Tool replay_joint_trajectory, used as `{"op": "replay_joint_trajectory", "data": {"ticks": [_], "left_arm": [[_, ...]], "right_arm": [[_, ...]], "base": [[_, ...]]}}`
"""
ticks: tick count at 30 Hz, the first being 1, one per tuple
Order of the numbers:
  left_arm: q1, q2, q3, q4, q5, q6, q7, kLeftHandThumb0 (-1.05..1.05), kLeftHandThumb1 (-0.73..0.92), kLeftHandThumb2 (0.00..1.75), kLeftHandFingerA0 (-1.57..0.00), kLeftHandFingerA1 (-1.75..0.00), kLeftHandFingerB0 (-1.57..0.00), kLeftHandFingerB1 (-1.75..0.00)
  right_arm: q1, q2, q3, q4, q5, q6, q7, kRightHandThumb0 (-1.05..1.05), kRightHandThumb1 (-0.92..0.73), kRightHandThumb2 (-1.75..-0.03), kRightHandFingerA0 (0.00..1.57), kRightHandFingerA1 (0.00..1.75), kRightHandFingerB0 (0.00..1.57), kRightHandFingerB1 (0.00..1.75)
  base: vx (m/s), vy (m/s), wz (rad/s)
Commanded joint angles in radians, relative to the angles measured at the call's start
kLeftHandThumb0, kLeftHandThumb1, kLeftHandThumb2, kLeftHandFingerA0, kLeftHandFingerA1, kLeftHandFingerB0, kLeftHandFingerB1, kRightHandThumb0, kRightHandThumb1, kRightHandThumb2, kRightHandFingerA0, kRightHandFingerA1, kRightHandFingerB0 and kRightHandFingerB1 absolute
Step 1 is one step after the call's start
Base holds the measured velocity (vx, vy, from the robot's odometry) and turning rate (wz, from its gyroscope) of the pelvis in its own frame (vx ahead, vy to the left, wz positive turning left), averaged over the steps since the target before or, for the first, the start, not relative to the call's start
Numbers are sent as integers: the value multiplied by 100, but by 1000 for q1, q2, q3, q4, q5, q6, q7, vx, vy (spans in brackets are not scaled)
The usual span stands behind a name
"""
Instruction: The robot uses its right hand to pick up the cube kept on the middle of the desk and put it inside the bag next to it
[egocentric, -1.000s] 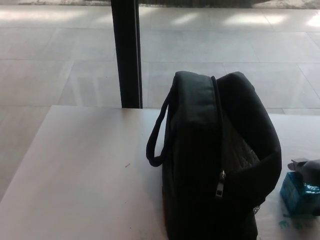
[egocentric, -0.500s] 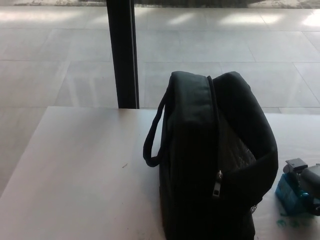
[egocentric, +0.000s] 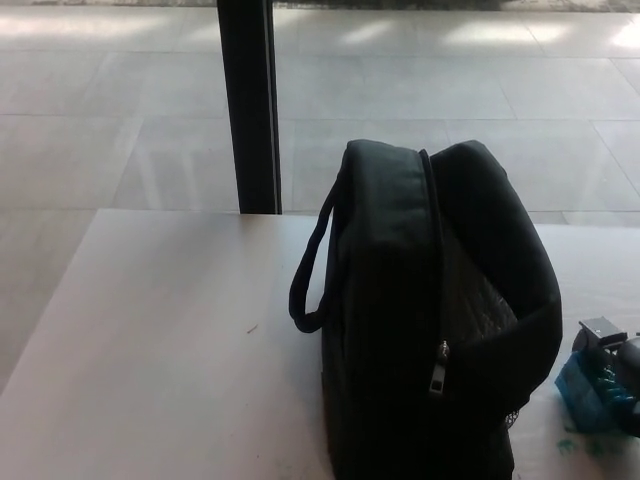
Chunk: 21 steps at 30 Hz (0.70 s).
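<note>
The step in hand appears to be the grasp itself: the right robot hand (egocentric: 622, 352), dark and blocky, shows only at the 4 o'clock edge of the head view, pressed against the small teal-blue cube (egocentric: 592, 392); the cube sits low on the pale, matt desk (egocentric: 170, 340), just beside the bag's right flank; whether the fingers are closed around it or merely touching cannot be told, since most of the robot hand is cut off by the frame; the left robot hand is not in view.

The tall black fabric bag (egocentric: 430, 310) stands upright near the centre, leaning a little; its zip track runs over the top and down the front, with a metal zip pull (egocentric: 439, 366) hanging low; the right-hand section gapes open, showing a quilted inner lining (egocentric: 480, 300); a soft looped carry handle (egocentric: 312, 270) droops at 9 o'clock of the bag.

The next move, as I judge it, calls for a firm hold on the cube, a lift above the bag's rim, then travel toward 10 o'clock to the open mouth; the soft walls may sag and narrow that opening.

Beyond the desk lies a glossy tiled floor (egocentric: 120, 120) and a dark upright post (egocentric: 250, 100) at 11 o'clock.
</note>
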Motion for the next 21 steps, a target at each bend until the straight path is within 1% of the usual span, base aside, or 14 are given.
{"op": "replay_joint_trajectory", "data": {"ticks": [1,2,5,6,7,8,9,11,12,13,15,16,17,21], "left_arm": [[12,22,12,1,-12,18,5,-67,71,61,-32,-50,-35,-40],[18,26,6,7,-3,9,1,-67,72,61,-31,-48,-34,-40],[20,30,18,9,-15,24,0,-66,70,61,-31,-48,-32,-39],[20,31,12,10,-8,19,1,-67,70,61,-32,-48,-31,-38],[20,32,9,10,-4,17,1,-67,70,61,-32,-48,-31,-38],[19,31,9,10,-4,18,3,-66,53,95,-32,-59,-19,-49],[16,32,8,11,-3,20,7,-69,66,62,-32,-48,-30,-38],[15,34,8,12,-2,19,7,-69,66,62,-32,-48,-30,-38],[15,35,4,14,3,13,5,-68,70,62,-33,-48,-31,-38],[16,35,2,11,4,14,3,-68,70,61,-33,-48,-30,-38],[24,36,3,8,2,12,-3,-72,65,65,-31,-49,-27,-39],[25,36,4,8,-1,12,-7,-65,53,96,-31,-60,-16,-48],[26,36,4,6,-2,13,-8,-69,67,62,-32,-49,-29,-39],[25,37,1,1,0,18,-1,-69,70,62,-34,-50,-31,-39]], "right_arm": [[16,-37,-65,31,35,-119,-66,-20,-64,-91,77,175,64,164],[2,-50,-151,2,119,-124,-38,-15,-63,-91,88,167,72,140],[-35,-34,-215,-25,154,-67,34,-15,-63,-91,85,164,74,139],[-57,-40,-248,-42,171,-71,46,-15,-63,-88,87,158,84,106],[-65,-41,-266,-51,177,-73,54,-15,-63,-88,87,158,84,106],[-81,-44,-283,-56,181,-75,59,-15,-65,-88,82,167,72,139],[-116,-46,-312,-57,198,-79,67,-14,-64,-93,82,169,72,144],[-134,-37,-330,-48,207,-85,76,-14,-64,-93,82,169,72,144],[-201,-27,-372,-45,226,-51,66,-13,-57,-103,84,172,75,152],[-236,-16,-395,-23,246,-62,51,-13,-54,-111,90,172,78,152],[-292,3,-418,-32,256,-4,75,-15,-58,-110,90,172,78,147],[-319,9,-428,-34,263,14,85,-16,-57,-113,89,174,77,150],[-330,14,-435,-35,270,16,88,-17,-55,-114,89,175,75,153],[-392,51,-464,-58,305,19,92,-21,-52,-119,90,175,77,158]], "base": [[0,0,0],[0,0,0],[0,0,0],[0,0,0],[0,0,0],[0,0,0],[0,0,0],[0,0,0],[0,0,0],[0,0,0],[0,0,0],[0,0,0],[0,0,0],[0,0,0]]}}
